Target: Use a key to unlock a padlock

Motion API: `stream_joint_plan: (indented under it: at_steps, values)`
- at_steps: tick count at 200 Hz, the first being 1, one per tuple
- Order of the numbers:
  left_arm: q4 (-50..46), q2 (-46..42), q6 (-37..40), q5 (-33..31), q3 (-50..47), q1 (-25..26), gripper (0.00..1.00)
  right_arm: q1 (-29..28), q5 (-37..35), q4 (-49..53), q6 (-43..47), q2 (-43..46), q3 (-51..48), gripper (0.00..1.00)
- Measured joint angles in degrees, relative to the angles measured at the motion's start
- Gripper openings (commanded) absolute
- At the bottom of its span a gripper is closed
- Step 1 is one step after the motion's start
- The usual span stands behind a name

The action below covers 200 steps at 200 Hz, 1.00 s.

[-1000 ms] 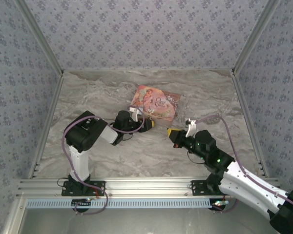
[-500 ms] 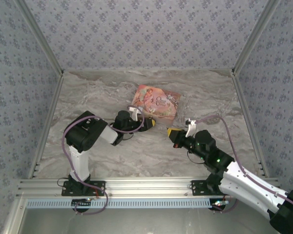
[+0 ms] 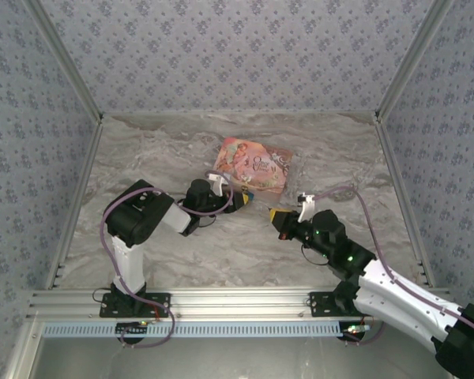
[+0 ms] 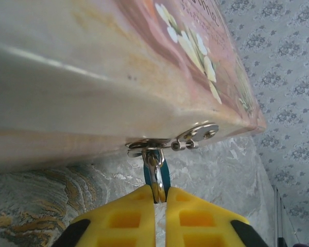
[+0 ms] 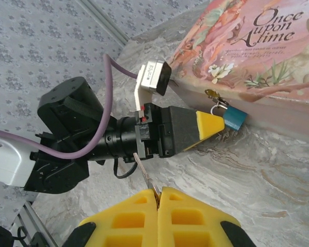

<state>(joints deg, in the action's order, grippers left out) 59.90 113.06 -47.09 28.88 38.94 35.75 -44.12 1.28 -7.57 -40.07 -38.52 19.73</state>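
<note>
Two claws, both closed. Left claw (image 4: 160, 195) — pinched on the tiny blue padlock (image 5: 234, 117), hanging from the hasp (image 4: 175, 143) of the pink box (image 3: 253, 164) on the surface (image 3: 158, 158). Right claw (image 5: 157, 194) — clamped on a thin key (image 5: 142, 171), close to the padlock, not touching.

right tool (image 5: 158, 194) pinching key (image 5: 143, 172) | left tool (image 5: 216, 125) touching padlock (image 5: 235, 118) | padlock hanging from pink box (image 5: 257, 46)

"Once upon A time", on pink box (image 5: 278, 56)
</note>
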Motion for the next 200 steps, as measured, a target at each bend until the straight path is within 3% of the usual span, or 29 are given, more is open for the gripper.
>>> stream_joint_plan:
  at_steps: [22,54,97,152,200]
  values:
    - [-0.2,0.0,0.6,0.0,0.0,0.0,0.08,0.0,0.0,0.0,0.0,-1.1,0.0,0.00]
    - [-0.8,0.0,1.6,-0.4,0.0,0.0,0.21,0.2,0.0,0.0,0.0,-2.1,0.0,0.00]
    - [-1.9,0.0,1.8,-1.1,0.7,0.0,0.28,1.3,1.0,0.0,0.0,-3.1,0.0,0.00]
    - [-2.5,0.0,1.8,-1.4,2.0,0.0,0.32,9.7,8.3,-3.9,-1.0,-10.5,0.6,0.00]
    - [-3.0,0.0,1.8,-1.6,2.3,0.0,0.34,19.0,18.1,-12.6,-3.3,-23.3,5.6,0.00]
